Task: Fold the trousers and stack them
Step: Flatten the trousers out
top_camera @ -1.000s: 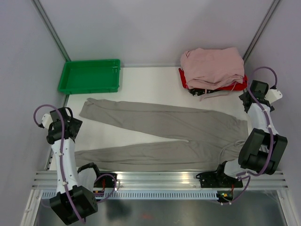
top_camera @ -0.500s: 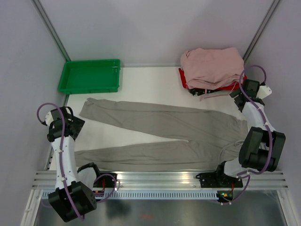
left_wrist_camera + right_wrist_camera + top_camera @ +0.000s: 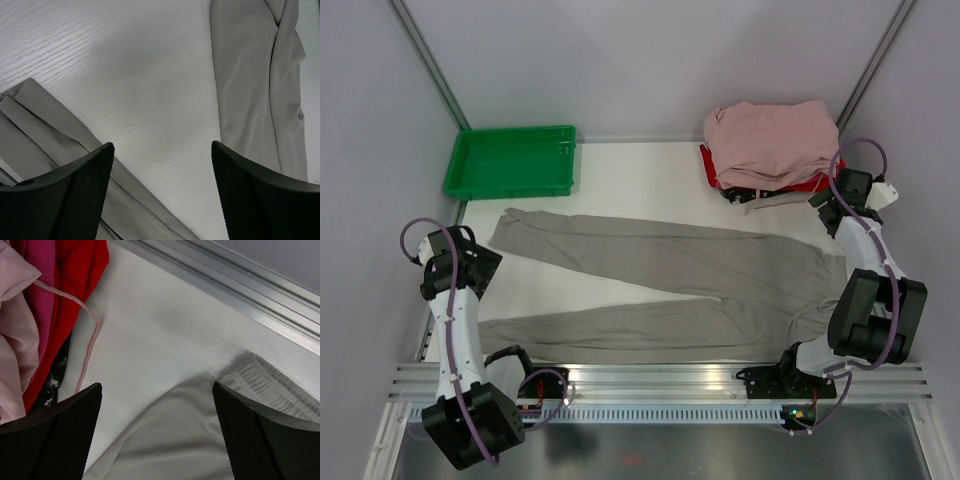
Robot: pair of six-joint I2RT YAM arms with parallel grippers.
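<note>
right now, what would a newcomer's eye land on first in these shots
The long grey-beige trousers lie spread flat across the table, waist to the right, legs splayed leftward. Behind them, a heap of pale pink garments sits at the far right and a bright green tray at the far left. Both hands are open and hold nothing: the left hand above the gap between the legs, the right hand by the waistband.

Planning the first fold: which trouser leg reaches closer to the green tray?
The far leg, whose cuff ends close to the front wall of the green tray; the near leg stops well short of it.
</note>
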